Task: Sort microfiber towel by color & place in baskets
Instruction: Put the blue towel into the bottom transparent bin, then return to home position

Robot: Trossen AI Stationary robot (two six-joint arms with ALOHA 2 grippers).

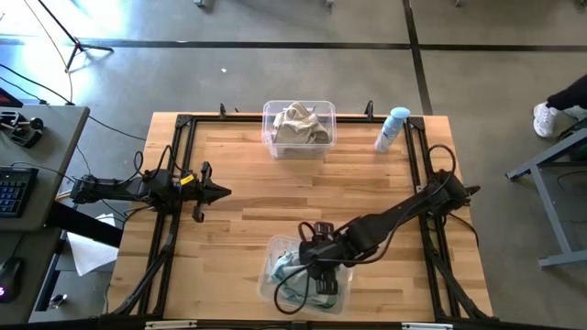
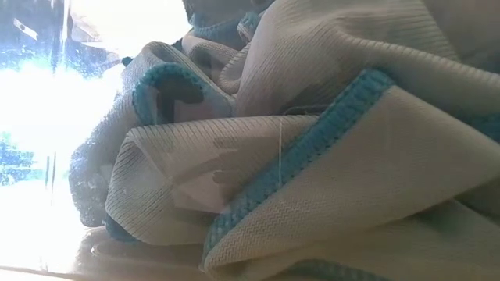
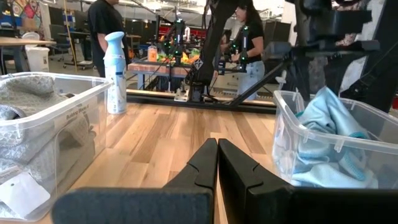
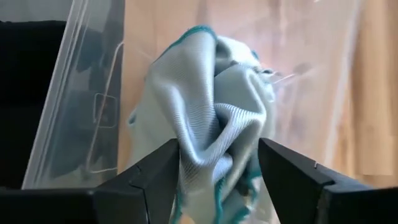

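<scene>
A clear basket (image 1: 305, 275) at the table's near edge holds bunched teal-blue towels (image 1: 292, 273). They fill the low view (image 2: 312, 156) behind the basket wall. My right gripper (image 1: 314, 270) is above this basket. It is open, its fingers at a crumpled teal towel (image 4: 211, 118). A second clear basket (image 1: 299, 128) at the far edge holds beige-grey towels (image 1: 298, 122). My left gripper (image 1: 216, 192) waits shut above the table's left half. Both baskets show in its wrist view, the beige one (image 3: 50, 137) and the teal one (image 3: 336, 143). My right gripper comes from above, pointing down into the near basket, open at a bunched fold of the teal towel (image 4: 199, 143). I cannot tell whether either finger touches it. The towel rests in the basket.
A blue-capped white spray bottle (image 1: 393, 128) stands at the far right, beside the black metal frame (image 1: 183, 124) that rims the table. Bare wood (image 1: 303, 188) lies between the two baskets. People stand in the room beyond (image 3: 249, 43).
</scene>
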